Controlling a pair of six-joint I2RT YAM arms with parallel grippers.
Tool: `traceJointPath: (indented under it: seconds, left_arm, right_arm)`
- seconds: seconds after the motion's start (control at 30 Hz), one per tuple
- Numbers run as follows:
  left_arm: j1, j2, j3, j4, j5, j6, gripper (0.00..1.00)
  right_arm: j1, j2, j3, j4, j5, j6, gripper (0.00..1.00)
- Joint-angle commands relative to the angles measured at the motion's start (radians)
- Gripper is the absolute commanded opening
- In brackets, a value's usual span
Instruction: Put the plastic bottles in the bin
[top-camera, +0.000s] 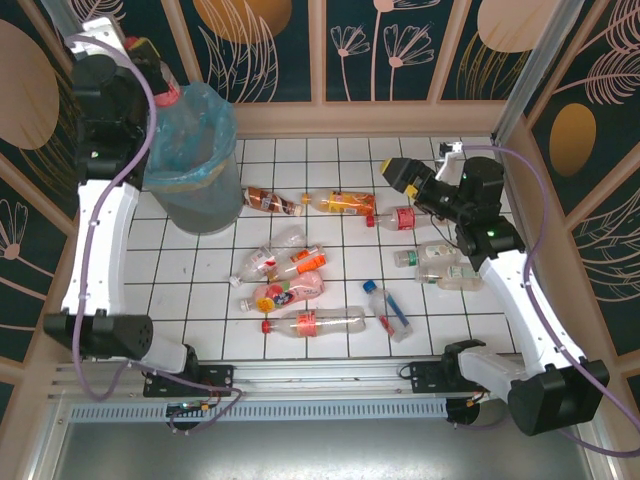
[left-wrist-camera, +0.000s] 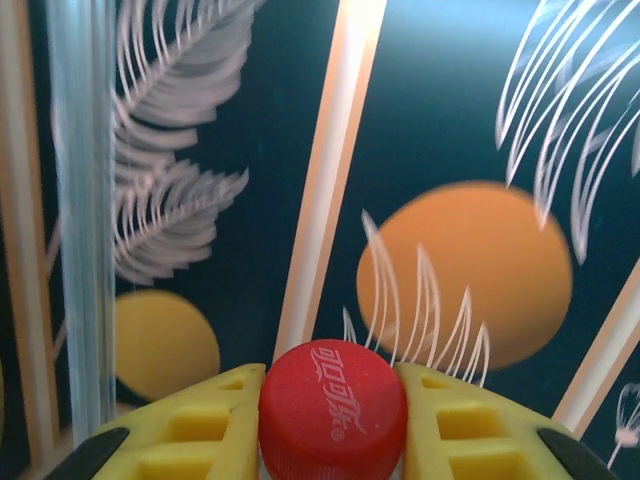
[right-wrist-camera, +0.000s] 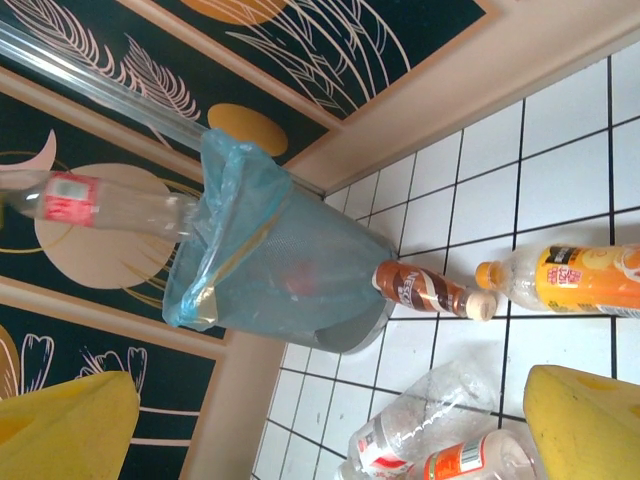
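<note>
Here the left gripper (left-wrist-camera: 333, 385) clamps a bottle (right-wrist-camera: 70, 200) upright by its cap (left-wrist-camera: 333, 425) over the bin (top-camera: 195, 195); right gripper (right-wrist-camera: 330, 400) gapes empty.

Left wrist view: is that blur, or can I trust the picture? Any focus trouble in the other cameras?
Left wrist: the red cap is crisp, the clear pole at left smeared. Right wrist: the near yellow fingers are out of focus, the bin and bottles sharp. Top external: even light on the tiles.

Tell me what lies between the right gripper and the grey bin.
In the top view, two plastic bottles lie there: a brown-labelled bottle nearer the round grey bin, an orange-labelled bottle nearer the right gripper.
</note>
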Motion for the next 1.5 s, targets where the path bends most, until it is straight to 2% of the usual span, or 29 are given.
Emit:
traceJointPath:
  seconds: [0.0, 0.13, 0.33, 0.7, 0.73, 0.83, 0.87, 0.97, 1.2, 1.47]
  left_arm:
    - [0.008, 0.027, -0.055, -0.012, 0.125, -0.087, 0.00]
    - [0.012, 0.050, -0.180, 0.014, 0.153, -0.087, 0.00]
    - [0.013, 0.050, -0.346, 0.064, 0.130, -0.046, 0.00]
    - [0.013, 0.064, -0.456, 0.104, 0.050, 0.015, 0.00]
    - [0.013, 0.063, -0.459, 0.104, 0.045, 0.017, 0.05]
    - [0.013, 0.048, -0.468, 0.110, 0.034, 0.012, 0.51]
    - [0.013, 0.039, -0.471, 0.113, 0.034, 0.009, 0.61]
    - [0.013, 0.008, -0.480, 0.120, 0.036, 0.001, 0.65]
    - [0.013, -0.075, -0.506, 0.146, 0.025, -0.006, 0.62]
    - [0.013, -0.104, -0.539, 0.163, 0.037, -0.018, 0.61]
  right_arm:
    - [0.009, -0.034, -0.029, 0.016, 0.013, -0.004, 0.99]
    - [0.008, -0.044, -0.055, 0.013, 0.020, -0.008, 0.99]
    - [0.008, -0.033, -0.064, 0.020, 0.017, -0.011, 0.99]
    - [0.010, -0.018, -0.077, 0.020, 0.008, -0.010, 0.99]
    - [0.010, -0.018, -0.078, 0.018, 0.008, -0.012, 0.99]
    - [0.010, -0.021, -0.076, 0.012, 0.008, -0.015, 0.99]
    - [0.011, -0.021, -0.075, 0.010, 0.008, -0.015, 0.99]
    - [0.010, -0.020, -0.073, 0.005, 0.011, -0.018, 0.99]
    - [0.011, -0.016, -0.070, 0.005, 0.014, -0.016, 0.99]
    - [0.016, 0.002, -0.056, 0.006, 0.014, -0.015, 0.99]
